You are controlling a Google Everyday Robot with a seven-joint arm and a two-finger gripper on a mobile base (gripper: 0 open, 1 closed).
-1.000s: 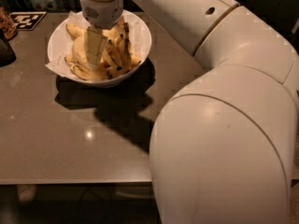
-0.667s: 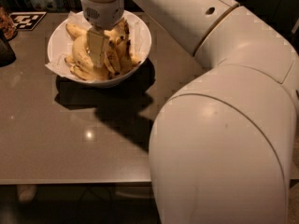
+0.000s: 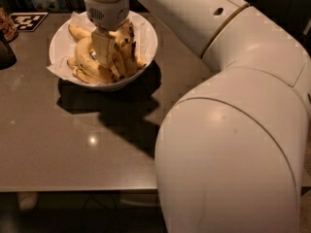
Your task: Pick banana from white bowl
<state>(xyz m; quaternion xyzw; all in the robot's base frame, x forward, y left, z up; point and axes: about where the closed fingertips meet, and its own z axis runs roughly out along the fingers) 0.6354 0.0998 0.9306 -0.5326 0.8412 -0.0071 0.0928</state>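
Now end effector [image 3: 104, 59] sits among bananas [image 3: 83, 53] in white bowl [image 3: 147, 33]

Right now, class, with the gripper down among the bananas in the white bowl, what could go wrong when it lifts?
1. The gripper sits deep in a crowded pile of spotted yellow bananas, so a lift may drag neighbouring ones out or bruise them.
2. The crinkled white paper lining overhangs the deep glossy white bowl. It could snag and pull the bowl along.
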